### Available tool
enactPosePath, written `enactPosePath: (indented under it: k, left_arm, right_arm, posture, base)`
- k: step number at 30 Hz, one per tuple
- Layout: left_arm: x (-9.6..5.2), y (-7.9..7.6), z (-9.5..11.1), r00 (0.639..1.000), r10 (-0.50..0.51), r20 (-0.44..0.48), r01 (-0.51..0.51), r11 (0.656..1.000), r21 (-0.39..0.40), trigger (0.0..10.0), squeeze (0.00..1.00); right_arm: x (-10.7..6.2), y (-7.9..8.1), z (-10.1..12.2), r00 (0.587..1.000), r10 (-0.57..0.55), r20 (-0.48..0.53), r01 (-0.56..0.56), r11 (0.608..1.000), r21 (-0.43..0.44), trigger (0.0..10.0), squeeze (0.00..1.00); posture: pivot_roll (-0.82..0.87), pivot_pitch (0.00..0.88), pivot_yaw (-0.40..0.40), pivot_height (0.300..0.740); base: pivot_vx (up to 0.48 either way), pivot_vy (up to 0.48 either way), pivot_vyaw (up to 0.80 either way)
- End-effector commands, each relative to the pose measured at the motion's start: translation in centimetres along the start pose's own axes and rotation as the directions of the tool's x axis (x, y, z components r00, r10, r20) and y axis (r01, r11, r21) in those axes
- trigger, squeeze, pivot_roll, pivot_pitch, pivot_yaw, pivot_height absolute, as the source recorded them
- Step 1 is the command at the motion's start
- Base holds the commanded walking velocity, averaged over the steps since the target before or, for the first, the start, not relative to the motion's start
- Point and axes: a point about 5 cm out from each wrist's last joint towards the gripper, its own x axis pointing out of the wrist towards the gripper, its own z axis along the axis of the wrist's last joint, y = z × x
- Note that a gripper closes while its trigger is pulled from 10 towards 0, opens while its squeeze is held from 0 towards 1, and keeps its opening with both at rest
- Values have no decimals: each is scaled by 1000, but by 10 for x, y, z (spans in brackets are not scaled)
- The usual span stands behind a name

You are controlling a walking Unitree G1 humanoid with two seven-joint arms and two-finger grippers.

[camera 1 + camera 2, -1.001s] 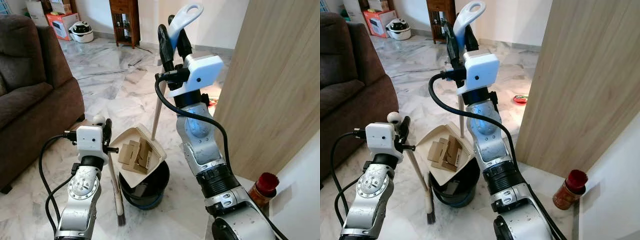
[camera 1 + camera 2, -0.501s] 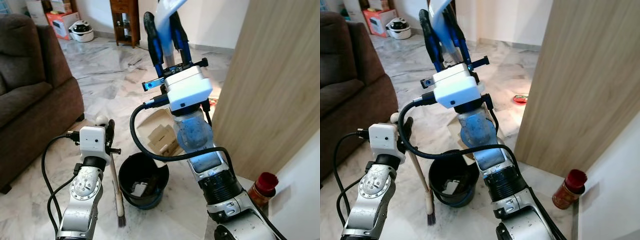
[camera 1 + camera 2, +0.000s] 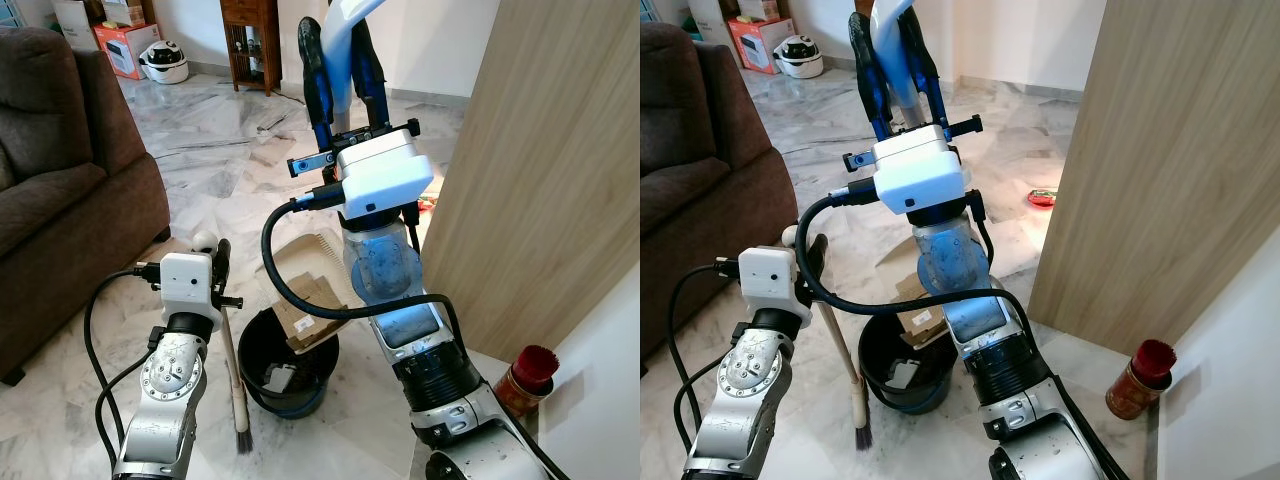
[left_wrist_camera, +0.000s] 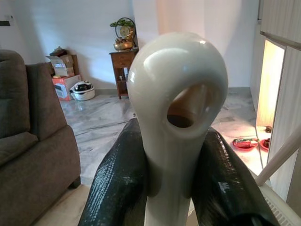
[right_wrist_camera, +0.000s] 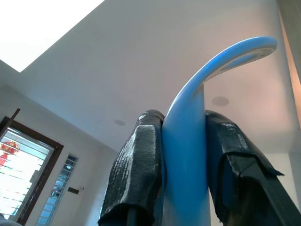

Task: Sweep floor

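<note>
Far left stood a brown sofa (image 3: 60, 190), soft fabric, padded arm, on a glossy grey-white marble floor (image 3: 215, 160). Behind it, boxes (image 3: 120, 45) and a white round appliance (image 3: 162, 62) by the wall, w/ a dark wood cabinet (image 3: 250, 40) next to them.

The left gripper (image 3: 208, 262) was low, in front of the sofa, clenched on the broom (image 3: 231, 365). Its handle was a thin, pale wooden stick, near upright, ending in a smooth cream plastic knob w/ a hanging hole (image 4: 181, 103); the black textured fingers (image 4: 120, 179) pressed both sides of the knob's neck. At the bottom, a short dark bristle tuft touched the floor just left of the bucket.

The bucket (image 3: 288, 362) was round, black, plastic, on the floor between the two arms; paper bits lay inside.

The dustpan (image 3: 305, 275) was cream plastic w/ a toothed comb edge, tilted over the bucket's rim, flat cardboard pieces (image 3: 308, 312) sliding at its lip. Its long stem ran up behind the right arm to a light-blue curved loop grip (image 5: 221, 70).

The right gripper (image 3: 340, 60) was raised high, fingers (image 5: 138, 165) clamped on that blue grip, one each side.

Right: a tall wood-grain panel (image 3: 540, 160), matte. At its foot a jar (image 3: 525, 378) w/ red lid; a small red item (image 3: 1042, 198) lay on the floor farther back.
</note>
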Motion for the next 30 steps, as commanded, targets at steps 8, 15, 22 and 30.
enactPosePath:
  k: [8,15,22,30]
  left_arm:
    - [1,3,10,998,8,55,-9,1000,25,10000,0]
    - [1,3,10,998,10,56,-12,1000,26,10000,0]
    - [1,3,10,998,10,56,-12,1000,26,10000,0]
    - [1,3,10,998,10,56,-12,1000,26,10000,0]
  right_arm:
    - [2,22,29,979,106,173,-106,994,-10,10000,0]
    - [-5,32,34,970,145,197,-145,989,-14,10000,0]
    - [-5,32,34,970,145,197,-145,989,-14,10000,0]
    - [-5,32,34,970,145,197,-145,989,-14,10000,0]
  posture:
    - [48,0,16,740]
    - [48,0,13,740]
    - [48,0,13,740]
    - [48,0,13,740]
  base:
    - [0,0,0]
    - [0,0,0]
    - [0,0,0]
    - [0,0,0]
